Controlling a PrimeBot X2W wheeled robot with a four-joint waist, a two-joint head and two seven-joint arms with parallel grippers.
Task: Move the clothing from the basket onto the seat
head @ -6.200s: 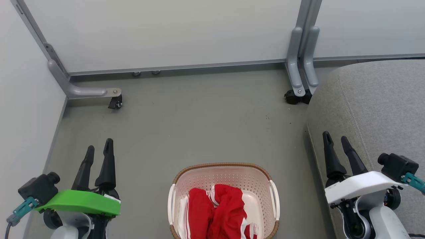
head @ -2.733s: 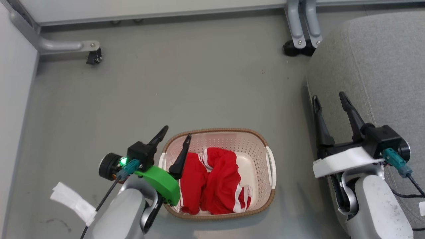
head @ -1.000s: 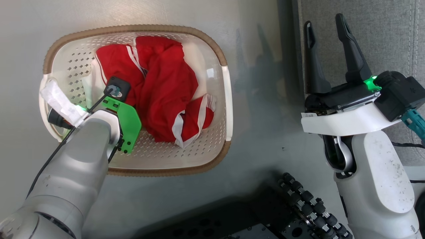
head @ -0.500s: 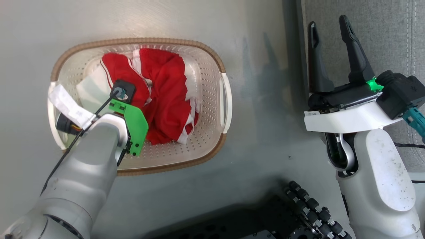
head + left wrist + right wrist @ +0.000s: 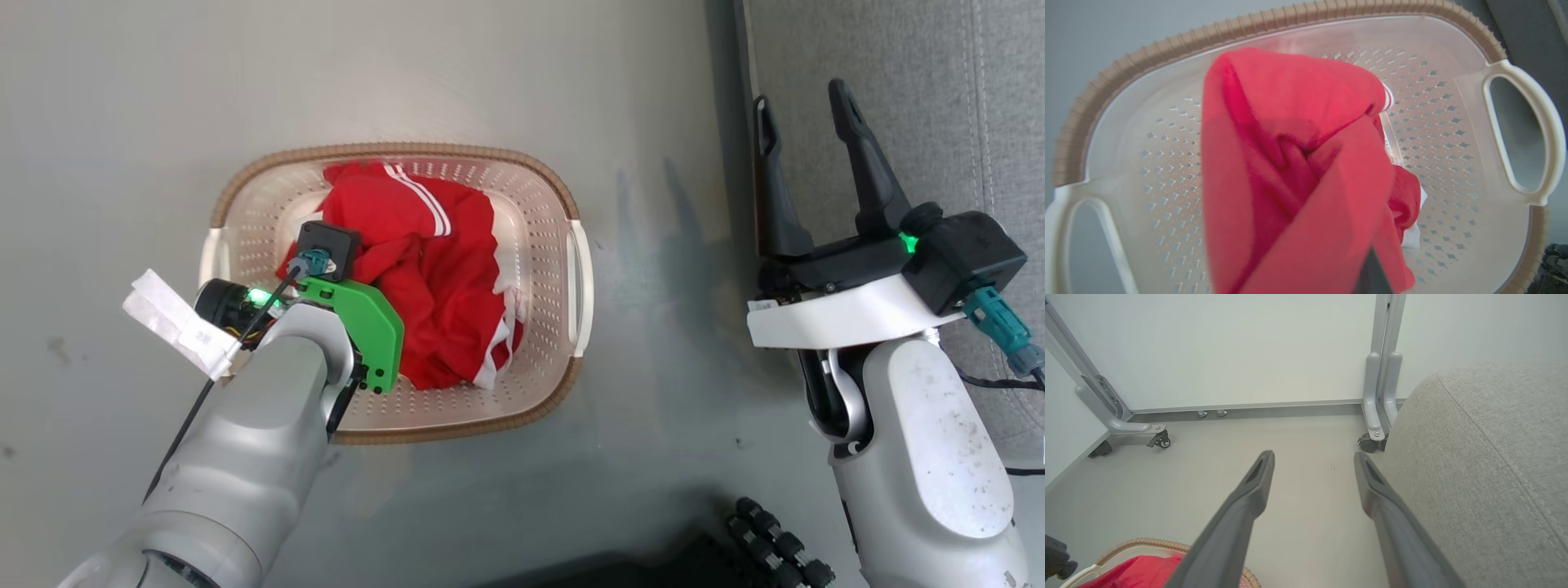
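Clothing (image 5: 445,286) lies bunched in the basket (image 5: 535,167), a red heap with white stripes near its top; the perforated bottom shows bare to the right. The left gripper (image 5: 1370,277) reaches down into the basket, its fingers pinching a fold that rises in a peak toward it. The right gripper (image 5: 802,98) hangs spread, holding nothing, at the edge of the seat (image 5: 922,98), near the basket on the floor (image 5: 245,73).

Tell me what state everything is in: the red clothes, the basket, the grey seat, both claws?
clothing: bunched, pulled up into a peak
basket: upright, clothing inside
seat: no clothing on the part seen
left gripper: shut on the clothing
right gripper: open, empty
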